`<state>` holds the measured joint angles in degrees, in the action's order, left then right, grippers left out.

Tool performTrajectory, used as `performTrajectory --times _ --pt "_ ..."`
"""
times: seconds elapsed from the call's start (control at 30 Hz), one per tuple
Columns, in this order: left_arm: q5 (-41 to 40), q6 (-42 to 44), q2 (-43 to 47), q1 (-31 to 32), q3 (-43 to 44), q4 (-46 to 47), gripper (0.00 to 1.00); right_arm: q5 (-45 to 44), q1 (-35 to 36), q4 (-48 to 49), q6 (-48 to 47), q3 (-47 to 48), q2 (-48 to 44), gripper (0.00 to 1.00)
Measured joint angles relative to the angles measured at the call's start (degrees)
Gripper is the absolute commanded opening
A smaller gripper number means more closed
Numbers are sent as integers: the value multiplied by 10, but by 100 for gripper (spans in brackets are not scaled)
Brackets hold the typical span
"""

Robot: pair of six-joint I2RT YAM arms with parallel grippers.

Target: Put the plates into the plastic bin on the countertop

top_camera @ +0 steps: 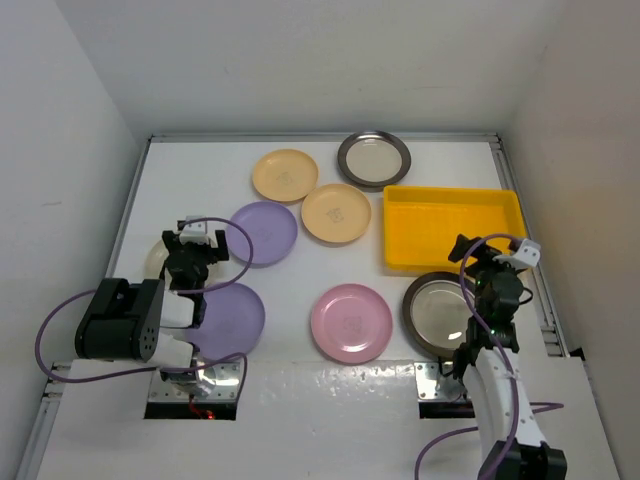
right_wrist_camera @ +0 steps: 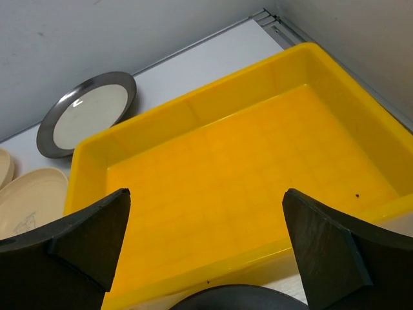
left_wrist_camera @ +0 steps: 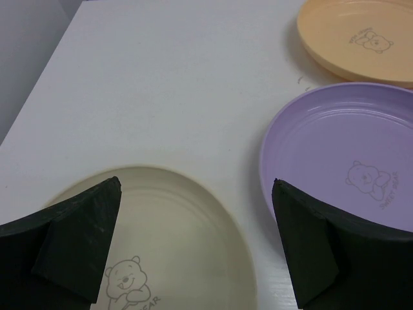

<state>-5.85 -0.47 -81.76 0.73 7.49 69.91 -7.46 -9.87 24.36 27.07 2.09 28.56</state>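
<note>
Left wrist: we see cream plate (left_wrist_camera: 161, 219) under left tool (left_wrist_camera: 197, 194) | top view hides most | bin (right_wrist_camera: 258, 148) before right tool (right_wrist_camera: 206, 194) | both spread

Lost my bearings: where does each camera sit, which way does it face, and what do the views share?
Top external: above and behind the arms, looking down on the white table; both arms show, left gripper and right gripper included.
Left wrist: low on the left arm, facing away over the cream plate and lavender plate; its open gripper frames the bottom.
Right wrist: on the right arm, facing into the empty yellow bin; its open gripper frames the bottom.
Shared: top and right wrist both show the yellow bin.
</note>
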Motion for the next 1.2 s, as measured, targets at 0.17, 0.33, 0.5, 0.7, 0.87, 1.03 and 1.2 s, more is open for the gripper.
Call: performTrajectory --times 0.17,0.33,0.5,0.7,0.87,1.03,1.2 --pt "0 0 0 0 0 0 100 0 0 -21 9 0 30 100" --pt "79 45 32 -2 108 -212 100 4 0 -182 1 83 140 100" --pt "155 182 29 7 518 -521 100 10 28 -423 -68 444 354 65" --pt "165 277 -23 33 851 -723 94 205 21 -548 -69 961 666 77" --pt "250 226 -52 10 818 -828 84 287 16 -525 -5 1103 834 93" --pt "270 182 -110 4 737 -908 84 301 20 -478 70 1180 1011 60" --pt "275 162 -135 2 737 -921 84 306 29 -394 181 1226 1157 48"
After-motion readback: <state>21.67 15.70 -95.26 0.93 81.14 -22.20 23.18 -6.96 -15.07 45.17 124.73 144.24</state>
